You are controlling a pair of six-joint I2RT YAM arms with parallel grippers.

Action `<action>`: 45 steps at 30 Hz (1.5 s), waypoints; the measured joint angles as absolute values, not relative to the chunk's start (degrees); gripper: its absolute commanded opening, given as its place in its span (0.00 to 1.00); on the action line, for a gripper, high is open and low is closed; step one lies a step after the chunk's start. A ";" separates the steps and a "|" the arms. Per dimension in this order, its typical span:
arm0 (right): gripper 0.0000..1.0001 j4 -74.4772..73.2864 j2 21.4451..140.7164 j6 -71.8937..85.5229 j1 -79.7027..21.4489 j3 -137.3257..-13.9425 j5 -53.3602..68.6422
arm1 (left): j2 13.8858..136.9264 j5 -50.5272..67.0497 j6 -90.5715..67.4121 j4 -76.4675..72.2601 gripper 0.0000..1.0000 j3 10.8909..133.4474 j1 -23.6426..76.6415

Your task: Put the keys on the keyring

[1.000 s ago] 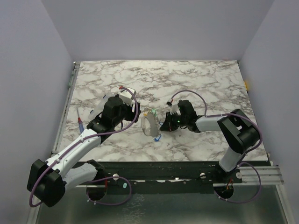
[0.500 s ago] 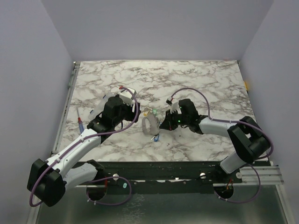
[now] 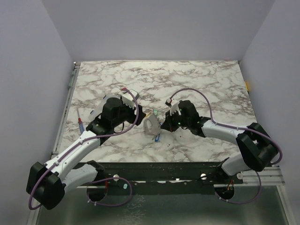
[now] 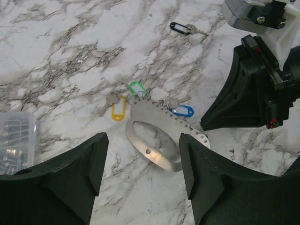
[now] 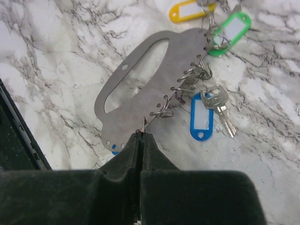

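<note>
The keyring point(image 4: 154, 112) is a flat grey metal plate with an oval hole and a row of wire hooks along one edge; it is held up off the table, mid-table point(image 3: 151, 124). Blue point(image 5: 201, 117), green point(image 5: 229, 28) and yellow point(image 5: 190, 10) tagged keys hang at its hooks. My right gripper point(image 5: 141, 134) is shut on a wire hook at the edge of the keyring point(image 5: 173, 61). My left gripper point(image 4: 143, 183) stands open just short of the plate, nothing between its fingers. From above, the left gripper point(image 3: 138, 112) and right gripper point(image 3: 162, 125) flank the plate.
A black-tagged key point(image 4: 180, 28) lies apart on the marble beyond the plate. A clear plastic box point(image 4: 16, 136) of small parts sits to the left gripper's left. A red and blue tool point(image 3: 80, 123) lies near the table's left edge.
The right arm's elbow swung out to the right while its gripper stayed on the hook. The keyring turned a little. The left gripper edged closer to the plate.
</note>
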State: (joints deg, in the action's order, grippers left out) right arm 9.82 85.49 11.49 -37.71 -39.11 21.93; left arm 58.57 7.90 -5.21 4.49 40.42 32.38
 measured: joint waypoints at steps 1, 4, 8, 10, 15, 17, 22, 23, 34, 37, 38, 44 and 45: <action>0.01 9.80 84.60 11.05 -38.33 -39.11 21.39 | 58.06 9.41 -5.19 3.90 0.68 40.10 32.38; 0.01 9.78 81.36 9.65 -39.51 -39.11 19.68 | 55.99 12.97 -5.30 1.21 0.65 38.26 32.56; 0.01 9.78 78.13 7.66 -40.40 -39.11 17.76 | 51.75 16.38 -5.30 -4.19 0.63 33.80 32.75; 0.01 9.78 77.19 6.66 -40.71 -39.11 16.88 | 49.47 17.82 -5.21 -7.31 0.61 31.31 32.75; 0.01 9.28 75.94 4.38 -41.80 -39.11 15.20 | 44.77 23.92 -2.33 -18.39 0.57 23.44 32.77; 0.01 8.86 75.26 3.64 -42.39 -39.07 14.55 | 44.99 26.09 -0.30 -20.88 0.54 22.17 32.91; 0.01 8.40 72.88 2.11 -43.59 -38.65 13.30 | 50.28 33.10 7.77 -25.34 0.51 22.28 33.01; 0.01 8.43 72.42 1.91 -43.75 -38.44 13.17 | 51.46 34.28 9.39 -25.63 0.51 22.50 33.01; 0.01 8.45 70.91 -0.99 -45.19 -36.99 13.08 | 67.57 46.15 24.88 -26.02 0.44 30.24 33.01; 0.01 8.43 70.81 -1.45 -45.60 -36.97 12.88 | 73.41 49.10 27.27 -25.17 0.44 34.30 32.95; 0.01 8.43 70.72 -1.56 -45.69 -36.95 12.84 | 74.61 49.58 27.77 -24.99 0.44 35.07 32.95; 0.01 8.43 70.48 -1.61 -45.76 -36.75 12.62 | 79.85 52.23 32.73 -20.56 0.41 38.52 32.18; 0.01 8.43 70.48 -1.61 -45.78 -36.75 12.60 | 80.68 52.73 34.20 -18.61 0.41 39.57 31.92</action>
